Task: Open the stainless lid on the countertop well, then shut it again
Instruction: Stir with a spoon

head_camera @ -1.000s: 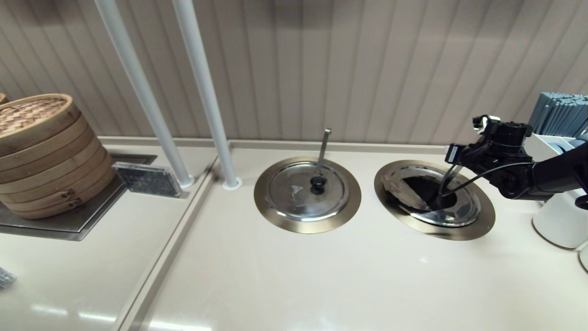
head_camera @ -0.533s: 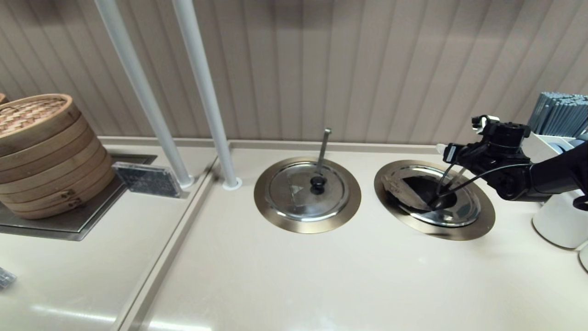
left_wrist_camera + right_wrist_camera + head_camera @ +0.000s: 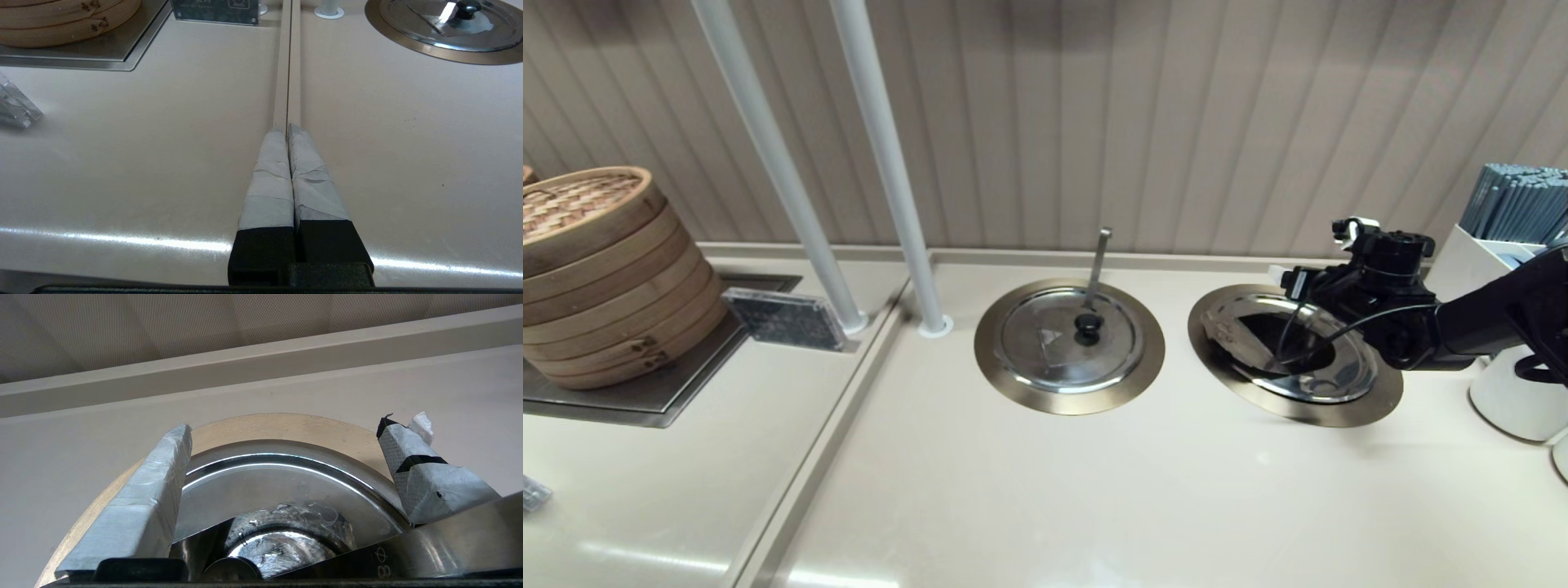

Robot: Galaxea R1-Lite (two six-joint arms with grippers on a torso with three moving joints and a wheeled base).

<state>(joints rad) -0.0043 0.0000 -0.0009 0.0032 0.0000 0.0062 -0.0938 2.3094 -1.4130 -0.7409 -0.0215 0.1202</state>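
Note:
The stainless lid (image 3: 1339,380) lies in the countertop well, inside the bronze ring rim (image 3: 1339,412). A dark wedge-shaped opening (image 3: 1262,331) shows on its left part. My right gripper (image 3: 1290,282) hovers open over the back of this lid. In the right wrist view its taped fingers (image 3: 163,477) stand wide apart on either side of the shiny lid (image 3: 265,482), touching nothing. A slanted steel bar (image 3: 449,547), seemingly the ladle handle, crosses below. My left gripper (image 3: 287,128) is shut and empty, parked low over the countertop, out of the head view.
The twin lid (image 3: 1070,339) with its upright ladle handle (image 3: 1098,265) sits to the left. Two white poles (image 3: 890,163) rise to the left of it. Bamboo steamers (image 3: 596,269) stand far left. A white holder of grey sticks (image 3: 1515,204) and a white cup (image 3: 1515,396) crowd the right edge.
My right gripper has moved left from the well's back-right rim to over the back of the lid. The lid and the left arm have not moved.

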